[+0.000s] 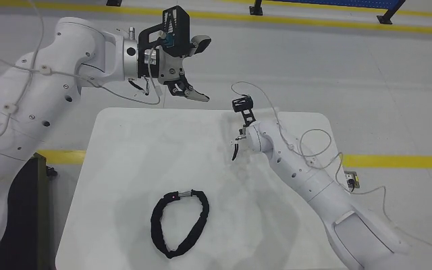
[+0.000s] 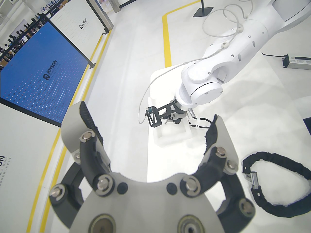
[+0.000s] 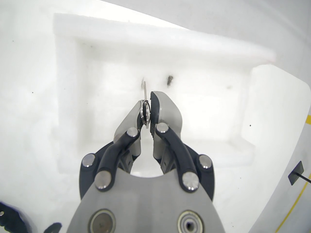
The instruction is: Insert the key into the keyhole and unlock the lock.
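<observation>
The right pincer (image 3: 147, 98) pinches a small silver metal key (image 3: 145, 90), a white foam tray (image 3: 66, 86) just beneath. The left pincer (image 2: 149, 112) gapes wide, well apart from the black fabric-sleeved loop lock (image 2: 267, 155) on the white counter (image 1: 121, 155).

the lock (image 1: 156, 226) is black, the key (image 3: 145, 90) silver, the foam tray (image 3: 66, 86) and table (image 1: 121, 155) white.

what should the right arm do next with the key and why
Probably lift the key straight up out of the foam tray: the right gripper is shut on it, and the lock lies apart, elsewhere on the table.
</observation>
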